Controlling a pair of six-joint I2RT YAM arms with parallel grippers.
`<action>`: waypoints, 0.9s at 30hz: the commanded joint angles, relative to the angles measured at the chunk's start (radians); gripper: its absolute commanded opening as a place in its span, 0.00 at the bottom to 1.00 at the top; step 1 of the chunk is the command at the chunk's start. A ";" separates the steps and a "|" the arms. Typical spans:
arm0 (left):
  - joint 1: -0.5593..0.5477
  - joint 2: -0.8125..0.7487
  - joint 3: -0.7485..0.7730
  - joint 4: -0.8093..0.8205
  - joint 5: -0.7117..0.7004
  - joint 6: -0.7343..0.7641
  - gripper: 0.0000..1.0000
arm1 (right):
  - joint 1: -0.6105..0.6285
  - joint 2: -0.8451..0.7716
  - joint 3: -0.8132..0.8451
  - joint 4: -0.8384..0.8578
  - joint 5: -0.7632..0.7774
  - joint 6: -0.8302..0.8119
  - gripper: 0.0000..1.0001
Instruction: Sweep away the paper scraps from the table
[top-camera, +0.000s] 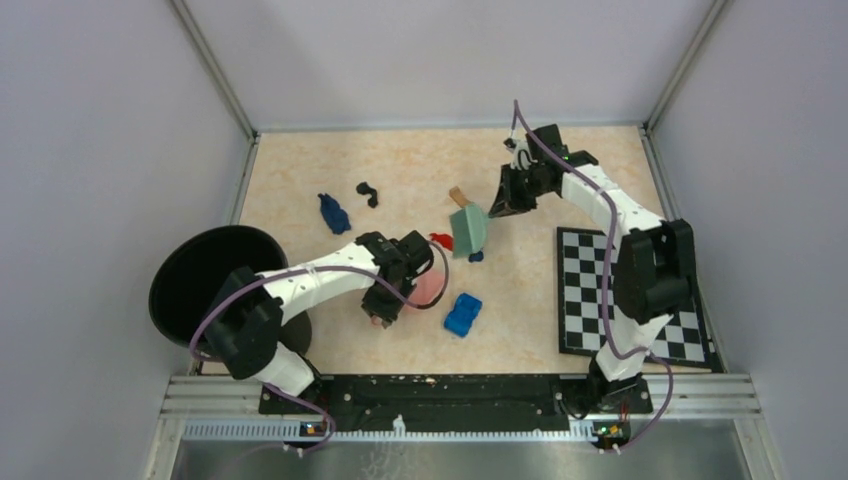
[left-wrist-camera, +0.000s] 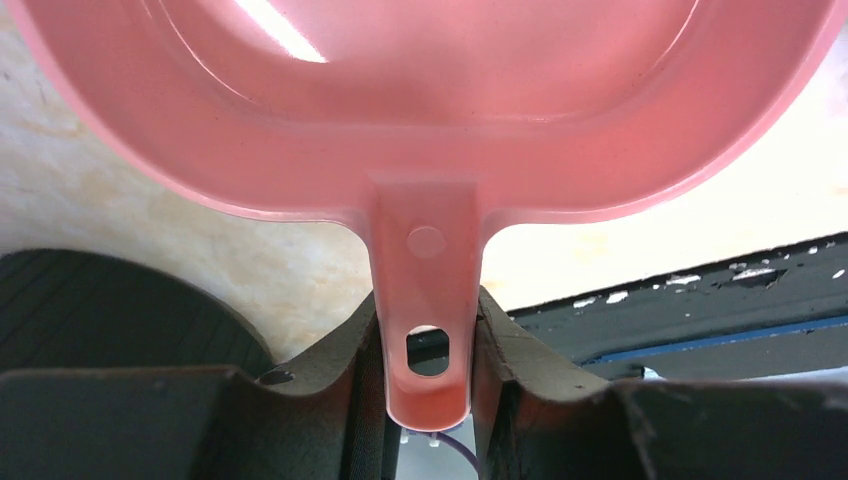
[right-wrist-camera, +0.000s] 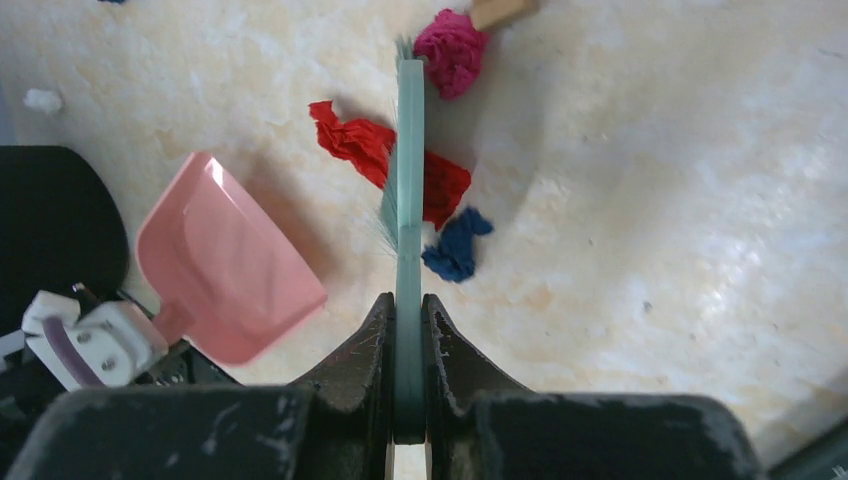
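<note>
My left gripper (left-wrist-camera: 428, 310) is shut on the handle of the pink dustpan (left-wrist-camera: 430, 110), which lies low over the table (top-camera: 570, 180), its pan (top-camera: 430, 289) facing the scraps. My right gripper (right-wrist-camera: 408, 305) is shut on a green brush (right-wrist-camera: 408, 200), whose bristles stand among the paper scraps: a red one (right-wrist-camera: 355, 140), a magenta one (right-wrist-camera: 452, 48) and a dark blue one (right-wrist-camera: 455, 245). A white bit (right-wrist-camera: 42, 100) lies off to the left. Seen from above, the brush (top-camera: 468, 230) stands just right of the dustpan. A dark blue scrap (top-camera: 333, 213) and a black scrap (top-camera: 368, 193) lie farther left.
A black round bin (top-camera: 200, 280) sits at the table's left edge beside the left arm. A bright blue blocky toy (top-camera: 462, 314) lies right of the dustpan. A black-and-white chequered board (top-camera: 590, 290) lies under the right arm.
</note>
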 joint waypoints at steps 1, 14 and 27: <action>0.012 0.065 0.072 0.055 -0.022 0.059 0.01 | -0.031 -0.114 -0.098 -0.030 0.059 -0.102 0.00; 0.023 0.243 0.235 0.091 -0.012 0.194 0.01 | -0.095 -0.255 0.005 -0.234 0.060 -0.281 0.00; 0.026 0.362 0.382 -0.008 0.098 0.292 0.05 | -0.095 -0.269 0.082 -0.159 0.365 -0.385 0.00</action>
